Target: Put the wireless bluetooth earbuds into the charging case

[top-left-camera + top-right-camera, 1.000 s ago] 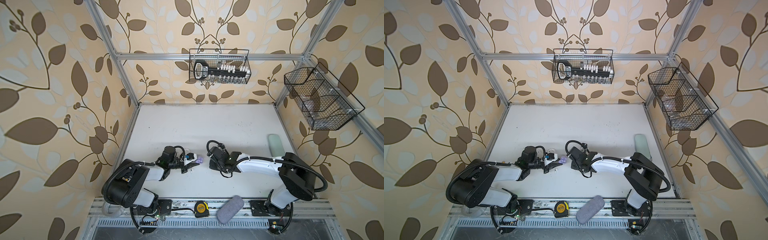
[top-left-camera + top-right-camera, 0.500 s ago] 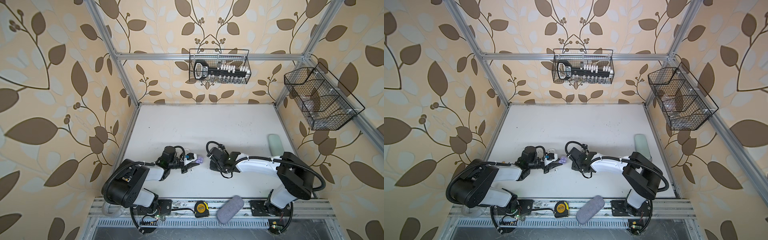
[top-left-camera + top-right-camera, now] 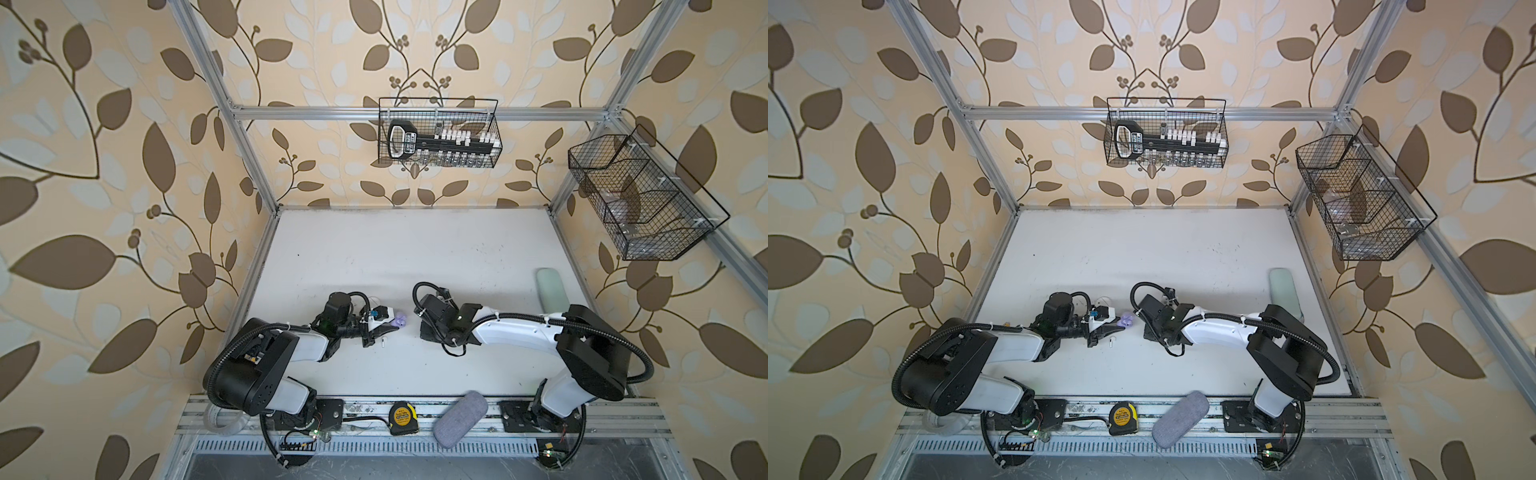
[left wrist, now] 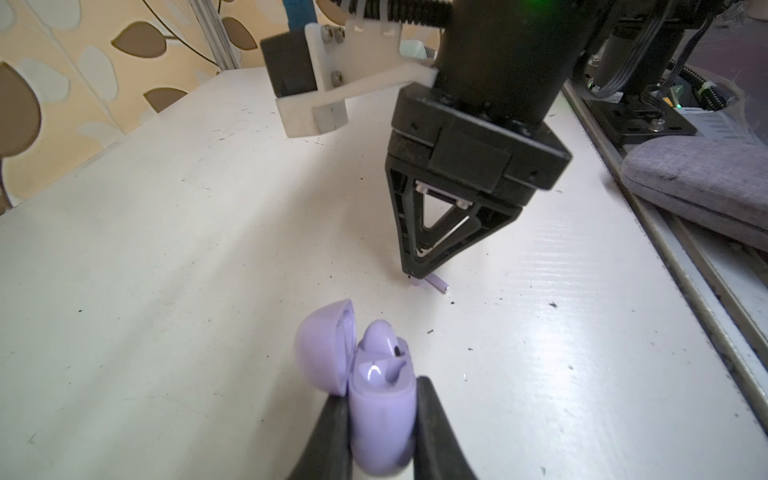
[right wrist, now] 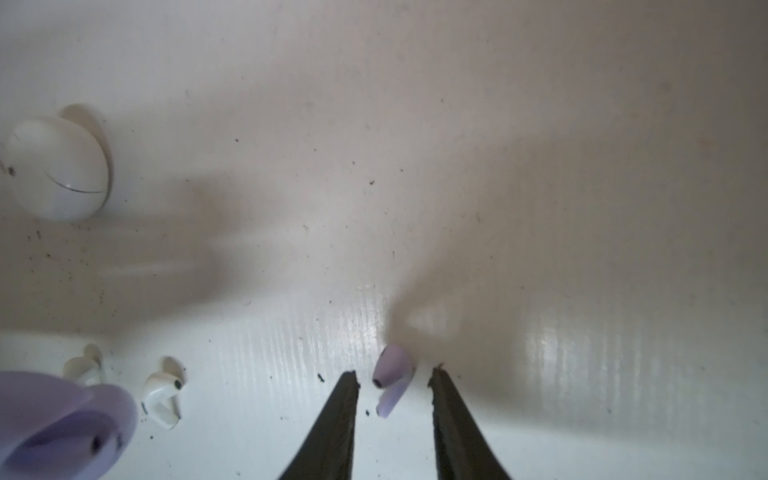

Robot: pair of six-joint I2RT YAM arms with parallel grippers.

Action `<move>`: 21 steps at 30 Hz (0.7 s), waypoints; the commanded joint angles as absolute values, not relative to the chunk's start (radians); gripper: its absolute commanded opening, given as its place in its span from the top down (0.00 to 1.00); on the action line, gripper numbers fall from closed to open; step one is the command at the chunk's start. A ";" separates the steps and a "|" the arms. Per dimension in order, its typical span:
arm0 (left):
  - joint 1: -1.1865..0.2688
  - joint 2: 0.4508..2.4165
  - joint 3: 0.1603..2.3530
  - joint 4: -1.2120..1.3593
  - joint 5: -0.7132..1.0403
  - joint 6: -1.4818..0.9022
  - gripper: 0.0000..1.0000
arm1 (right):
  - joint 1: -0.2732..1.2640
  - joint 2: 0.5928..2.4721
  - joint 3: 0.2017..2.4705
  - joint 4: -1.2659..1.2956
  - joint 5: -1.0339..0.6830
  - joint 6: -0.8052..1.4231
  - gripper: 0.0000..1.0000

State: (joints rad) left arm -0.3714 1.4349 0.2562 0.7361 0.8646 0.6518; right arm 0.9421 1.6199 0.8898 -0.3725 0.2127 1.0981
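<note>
My left pincer (image 4: 379, 395) is pinching the lavender charging case (image 4: 376, 436) by its base. Its lid (image 4: 324, 345) is tipped back, and one lavender earbud (image 4: 380, 336) already sits in a well. My right pincer (image 5: 394, 374) hangs low over the counter (image 5: 540, 166). Its jaws are spread to either side of the second lavender earbud (image 5: 395, 357), which lies flat and does not look gripped yet. So I judge the step in hand to be picking up this bud. Next I should close gently on its body, lift it, carry it to the case and line the stem up with the empty well. Two white earbuds (image 5: 160, 399) and a closed white case (image 5: 58, 166) lie nearby.
</note>
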 commanded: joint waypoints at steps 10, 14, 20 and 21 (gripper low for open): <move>-0.359 1.419 0.279 0.755 0.894 0.654 1.00 | 0.929 1.589 0.836 -0.402 0.232 1.089 0.77; -0.359 1.419 0.280 0.753 0.894 0.653 1.00 | 0.933 1.601 0.836 -0.384 0.223 1.091 0.77; -0.359 1.419 0.281 0.752 0.893 0.653 1.00 | 0.931 1.635 0.849 -0.371 0.212 1.085 0.76; -0.359 1.419 0.281 0.751 0.894 0.652 1.00 | 0.932 1.640 0.851 -0.370 0.210 1.083 0.76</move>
